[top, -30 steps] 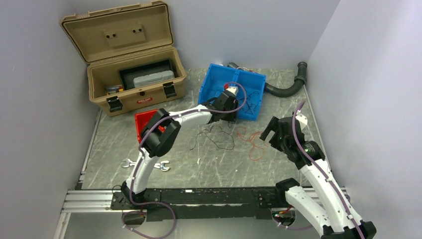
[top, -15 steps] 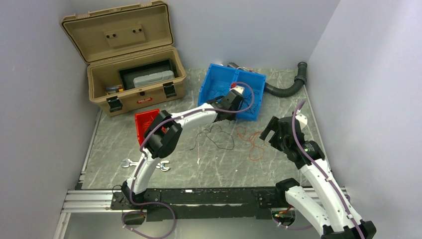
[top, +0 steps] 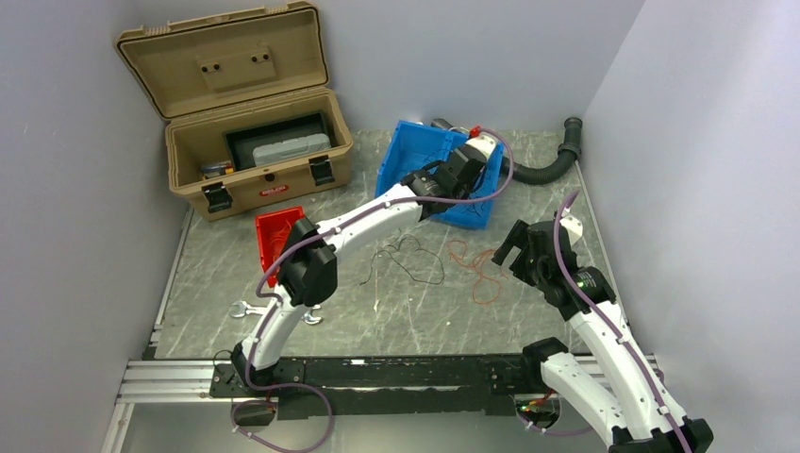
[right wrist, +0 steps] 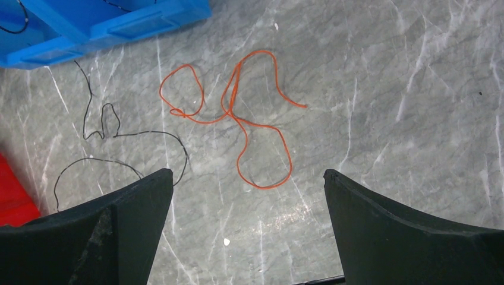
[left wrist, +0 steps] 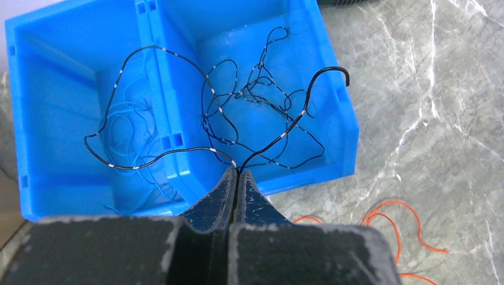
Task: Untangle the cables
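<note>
My left gripper is shut on a thin black wire with white marks, pinched at the fingertips. The wire loops down into the blue bin, across both compartments. Thin blue wires lie in the bin's left compartment. In the top view the left gripper hovers over the bin. My right gripper is open and empty, above an orange-red wire lying looped on the table. A second black wire lies to its left. Both also show in the top view: orange, black.
An open tan toolbox stands at the back left. A red bin sits beside the left arm, wrenches near the front left. A fat black ribbed hose runs behind the blue bin. Walls close in on three sides.
My left arm has risen, mostly straight up, over the blue bin. The right arm has not moved.
</note>
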Controlling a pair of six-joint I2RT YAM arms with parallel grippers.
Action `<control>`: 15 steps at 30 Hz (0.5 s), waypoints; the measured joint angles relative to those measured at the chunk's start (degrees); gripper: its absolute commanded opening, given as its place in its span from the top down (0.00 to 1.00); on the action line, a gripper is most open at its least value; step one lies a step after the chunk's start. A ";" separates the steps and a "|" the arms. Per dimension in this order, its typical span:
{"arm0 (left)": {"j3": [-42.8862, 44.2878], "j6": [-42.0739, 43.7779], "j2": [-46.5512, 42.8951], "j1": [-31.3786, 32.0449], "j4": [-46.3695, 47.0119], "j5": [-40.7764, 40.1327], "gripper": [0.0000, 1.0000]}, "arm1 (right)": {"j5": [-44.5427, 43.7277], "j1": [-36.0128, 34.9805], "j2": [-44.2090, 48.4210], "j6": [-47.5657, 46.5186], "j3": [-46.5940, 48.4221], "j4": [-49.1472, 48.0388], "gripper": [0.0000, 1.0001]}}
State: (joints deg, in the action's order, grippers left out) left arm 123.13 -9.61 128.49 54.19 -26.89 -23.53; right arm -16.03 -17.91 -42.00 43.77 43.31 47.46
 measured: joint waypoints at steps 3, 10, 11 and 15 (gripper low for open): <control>0.48 0.66 0.00 -0.44 0.17 1.09 1.00 | 0.00 0.00 0.00 0.00 0.00 0.00 0.00; -0.09 -4.04 0.26 -3.50 5.03 14.27 1.00 | -0.09 0.00 0.00 0.00 0.00 0.02 0.00; 0.55 -4.11 0.70 -3.85 5.14 15.54 1.00 | -0.20 0.00 0.00 0.00 0.00 0.02 0.00; 1.88 -4.68 2.45 -4.79 6.99 19.58 1.00 | -0.44 0.02 0.00 -0.02 0.00 0.02 0.00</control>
State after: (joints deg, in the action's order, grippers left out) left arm 125.01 -14.28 130.93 49.41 -19.90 -3.95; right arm -16.47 -17.89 -42.00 43.75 43.31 47.48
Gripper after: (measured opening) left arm 0.012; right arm 0.997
